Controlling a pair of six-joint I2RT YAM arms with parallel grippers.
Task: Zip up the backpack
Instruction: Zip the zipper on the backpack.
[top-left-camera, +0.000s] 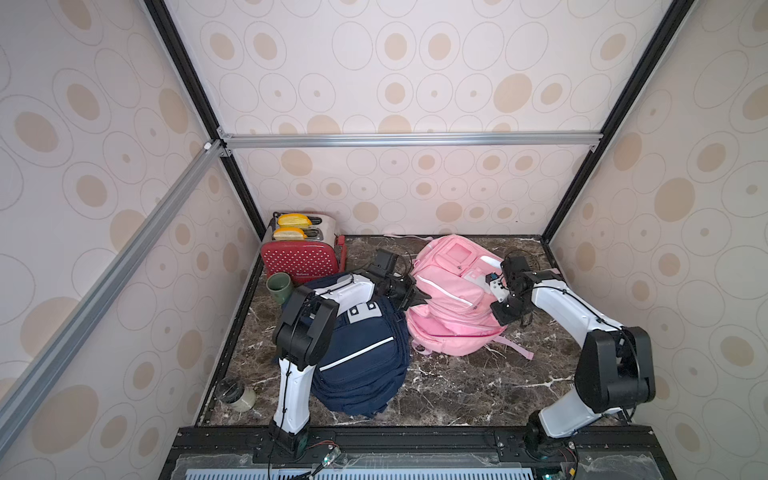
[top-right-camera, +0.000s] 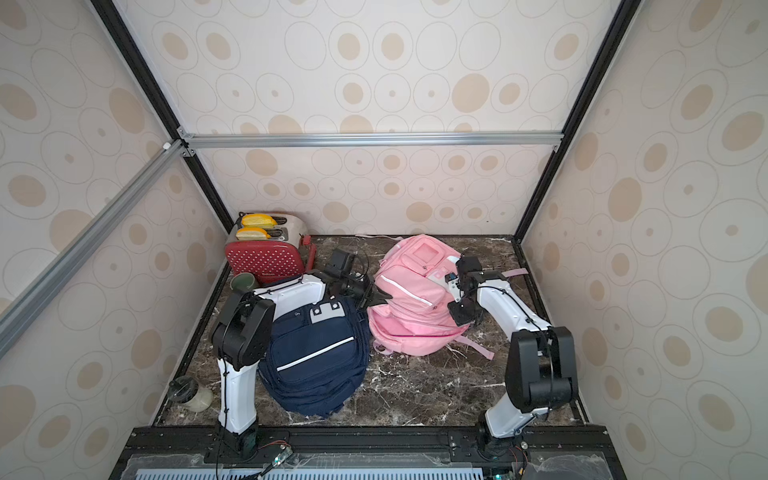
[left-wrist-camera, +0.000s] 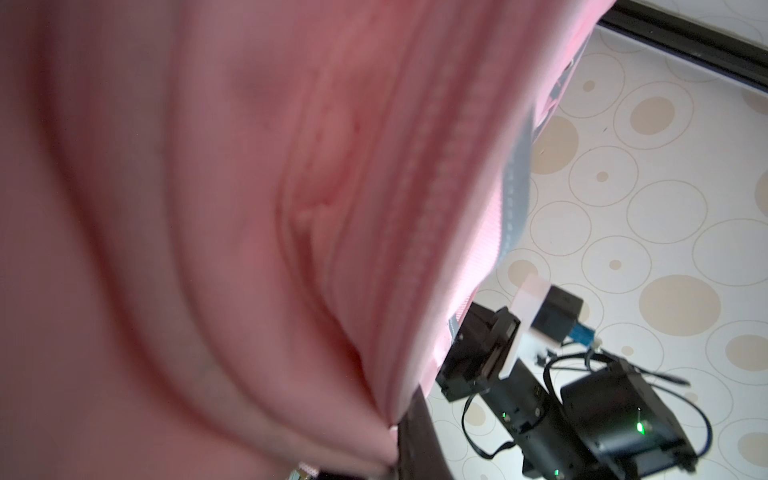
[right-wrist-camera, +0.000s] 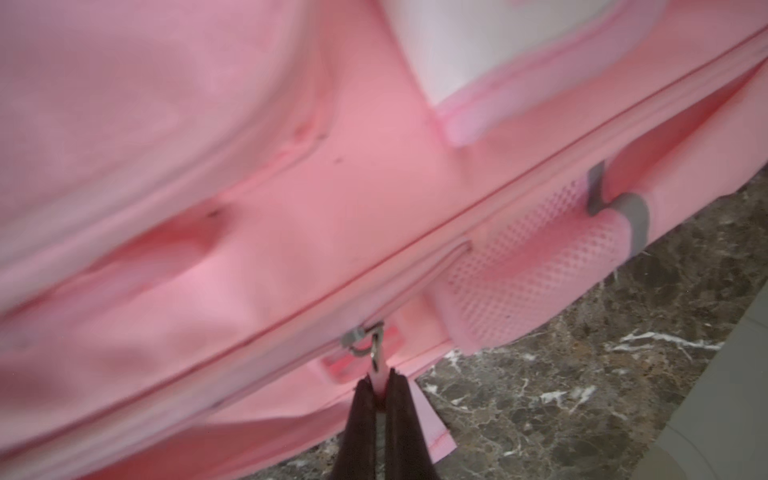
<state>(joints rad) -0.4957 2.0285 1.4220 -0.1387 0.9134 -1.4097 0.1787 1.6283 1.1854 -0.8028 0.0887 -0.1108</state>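
L gripper (top-left-camera: 422, 300) & R gripper (right-wrist-camera: 380, 384): jaws closed

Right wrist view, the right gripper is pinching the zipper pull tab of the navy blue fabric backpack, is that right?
No. The right gripper is pinching the pink zipper pull tab of the pink fabric backpack, not the navy blue fabric backpack; the right wrist view shows it.

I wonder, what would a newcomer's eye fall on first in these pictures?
The pink backpack toward the back of the marble table, with the right gripper, jaws shut on its zipper pull, and the left gripper pinching its edge. Next, the navy backpack beside it, and the red toaster in the far corner on the robot's left.
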